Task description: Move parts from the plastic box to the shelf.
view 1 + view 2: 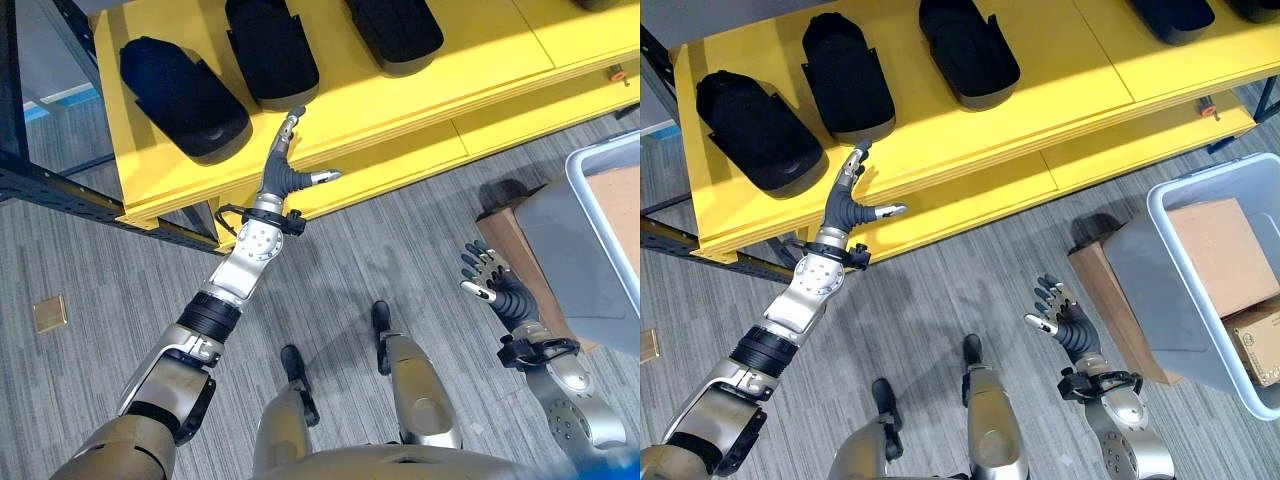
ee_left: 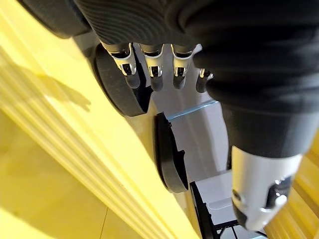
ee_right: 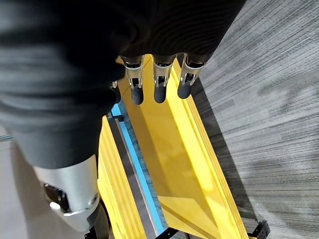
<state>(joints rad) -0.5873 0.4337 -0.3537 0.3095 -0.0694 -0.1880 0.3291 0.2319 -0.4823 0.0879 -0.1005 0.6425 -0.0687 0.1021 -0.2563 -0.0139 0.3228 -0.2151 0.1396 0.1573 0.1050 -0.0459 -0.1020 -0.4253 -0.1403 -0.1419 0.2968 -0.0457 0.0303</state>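
Left to right: our left hand (image 1: 843,205) is up at the front edge of the yellow shelf (image 1: 970,140), fingers straight and released, holding nothing. It sits just beside the nearest black part (image 1: 760,130); several more parts already sit in a row on the shelf. Our right hand (image 1: 1060,310) hangs low over the floor (image 1: 940,290), fingers relaxed and empty, near the grey box (image 1: 1180,300) at far right. Inside the box we see cardboard cartons (image 1: 1215,250); we can't tell if any black parts remain there. We judge we're between placements: one part set down, next not fetched. Next move: pull the left hand off the shelf, turn toward the box, reach in.
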